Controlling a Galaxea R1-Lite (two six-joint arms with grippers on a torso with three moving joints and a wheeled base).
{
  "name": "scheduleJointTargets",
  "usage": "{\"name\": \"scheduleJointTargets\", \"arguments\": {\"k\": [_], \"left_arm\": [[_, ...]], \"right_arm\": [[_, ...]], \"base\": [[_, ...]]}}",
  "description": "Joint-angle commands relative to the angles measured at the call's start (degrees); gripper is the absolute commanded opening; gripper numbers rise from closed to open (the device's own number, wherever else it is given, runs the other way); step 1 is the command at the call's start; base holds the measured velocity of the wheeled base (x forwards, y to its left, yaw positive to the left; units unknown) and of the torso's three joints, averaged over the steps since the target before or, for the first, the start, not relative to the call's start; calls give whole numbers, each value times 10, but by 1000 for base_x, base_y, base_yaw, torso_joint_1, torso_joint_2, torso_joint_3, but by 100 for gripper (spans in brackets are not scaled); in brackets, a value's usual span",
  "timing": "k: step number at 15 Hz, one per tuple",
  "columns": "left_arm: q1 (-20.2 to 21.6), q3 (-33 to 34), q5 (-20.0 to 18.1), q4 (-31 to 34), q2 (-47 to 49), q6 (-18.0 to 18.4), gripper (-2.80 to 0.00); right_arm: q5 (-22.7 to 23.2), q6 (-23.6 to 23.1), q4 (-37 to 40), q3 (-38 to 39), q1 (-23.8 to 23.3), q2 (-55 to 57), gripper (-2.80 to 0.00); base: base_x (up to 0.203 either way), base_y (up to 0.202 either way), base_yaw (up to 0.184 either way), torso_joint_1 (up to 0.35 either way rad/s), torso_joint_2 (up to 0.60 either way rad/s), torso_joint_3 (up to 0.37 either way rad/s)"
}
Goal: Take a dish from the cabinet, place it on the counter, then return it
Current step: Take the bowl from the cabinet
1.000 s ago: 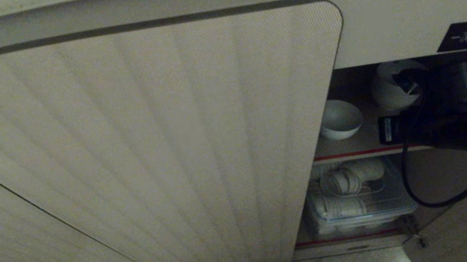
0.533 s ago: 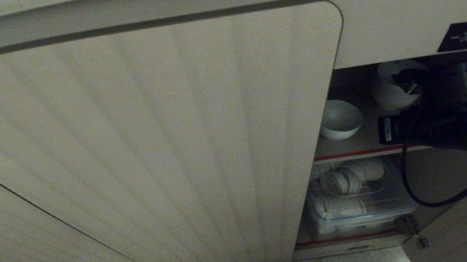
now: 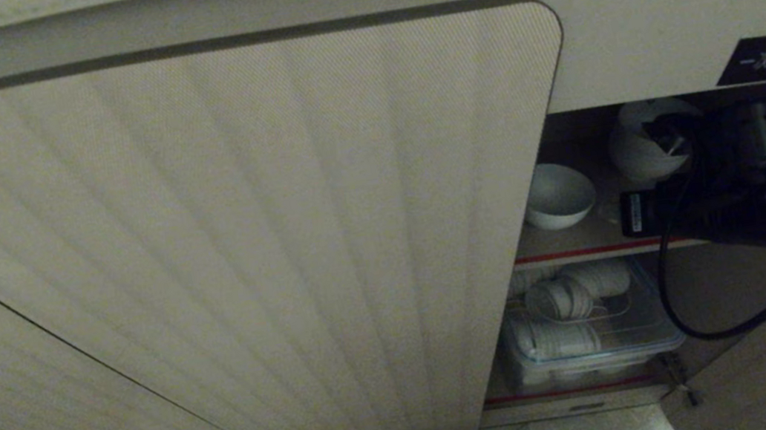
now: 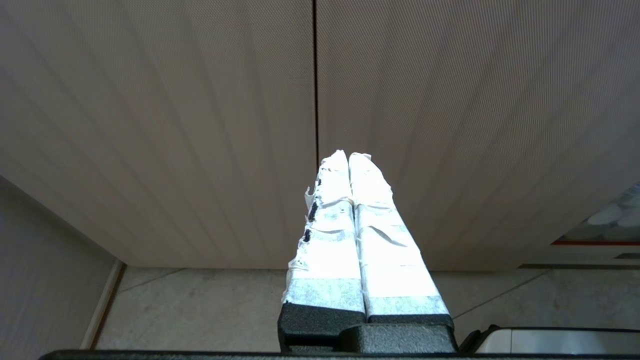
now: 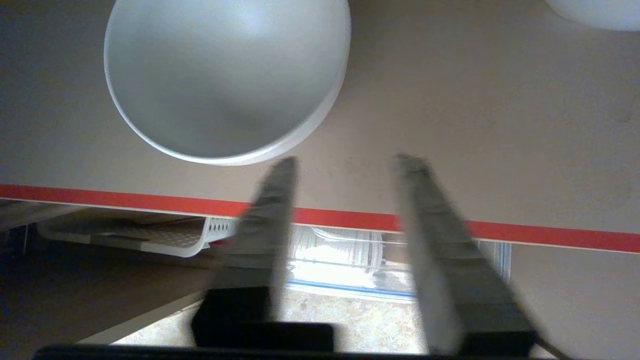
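The cabinet's ribbed beige door (image 3: 245,249) stands open in front of its brown shelf with a red edge (image 3: 583,252). The dish (image 5: 225,80), a plain white bowl, sits upright on that shelf just beyond one fingertip of my right gripper (image 5: 347,161). That gripper is open, with only bare shelf between its fingers. In the head view the dish (image 3: 633,157) shows beside the dark right gripper (image 3: 667,132). My left gripper (image 4: 348,155) is shut and empty, facing a closed ribbed door. The counter is out of view.
A second white bowl (image 3: 558,195) stands further right on the same shelf, and another bowl's edge (image 5: 595,12) shows deeper in. Below, a clear box (image 3: 588,343) holds stacked white bowls beside a perforated white tray (image 5: 150,237). A black cable (image 3: 671,294) loops down from my right arm.
Little differs in the head view. The right arm, both bowls and the door keep their places. The gripper's dark tip by the dish looks slightly shifted.
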Motion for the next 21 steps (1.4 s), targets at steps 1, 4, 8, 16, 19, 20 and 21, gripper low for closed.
{"name": "scheduleJointTargets", "arguments": {"k": [1, 4, 8, 16, 19, 20, 21], "left_arm": [[0, 0, 0, 0, 0, 0, -280], [0, 0, 0, 0, 0, 0, -280], [0, 0, 0, 0, 0, 0, -280], [0, 0, 0, 0, 0, 0, -280], [0, 0, 0, 0, 0, 0, -280], [0, 0, 0, 0, 0, 0, -280], [0, 0, 0, 0, 0, 0, -280]], "right_arm": [[0, 1, -2, -1, 0, -2, 0], [0, 10, -7, -1, 1, -2, 0], [0, 18, -15, -1, 1, -1, 0], [0, 31, -29, 2, 11, 6, 0], [1, 42, -47, 2, 13, 17, 0], [1, 43, -49, 1, 15, 19, 0], [1, 48, -56, 1, 14, 21, 0]], "base": [[0, 0, 0, 0, 0, 0], [0, 0, 0, 0, 0, 0], [0, 0, 0, 0, 0, 0], [0, 0, 0, 0, 0, 0], [0, 0, 0, 0, 0, 0], [0, 0, 0, 0, 0, 0], [0, 0, 0, 0, 0, 0]]}}
